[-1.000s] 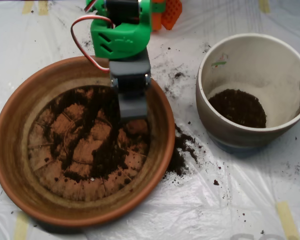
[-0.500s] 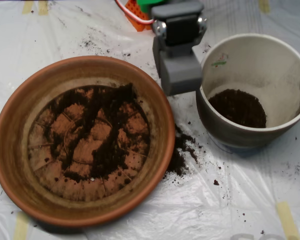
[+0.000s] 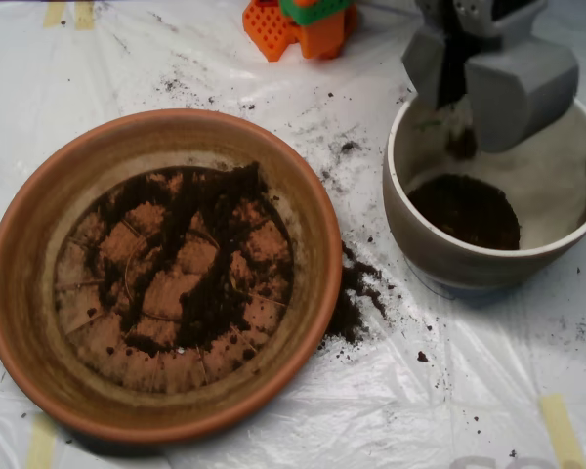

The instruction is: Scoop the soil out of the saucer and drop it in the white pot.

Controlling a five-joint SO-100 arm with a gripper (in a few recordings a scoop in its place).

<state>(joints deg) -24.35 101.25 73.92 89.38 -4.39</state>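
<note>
The terracotta saucer (image 3: 20, 293) lies at the left, with dark soil (image 3: 190, 259) spread thinly over its ridged base. At the right stands the white pot (image 3: 396, 195), a layer of soil (image 3: 464, 210) covering its bottom. My grey scoop (image 3: 462, 115) hangs above the pot's back rim, its two shells spread open. A small clump of soil (image 3: 460, 144) is falling from between the shells into the pot. The scoop's right shell hides part of the pot's far rim.
Spilled soil (image 3: 356, 293) lies on the white plastic sheet between saucer and pot, with finer crumbs (image 3: 347, 149) scattered behind. An orange and green part of the arm's base (image 3: 298, 24) sits at the top edge. Tape strips (image 3: 559, 430) hold the sheet.
The scoop rose out of the saucer, swung right over the pot and opened; soil now drops from it. The soil in the saucer looks unchanged since half a second ago.
</note>
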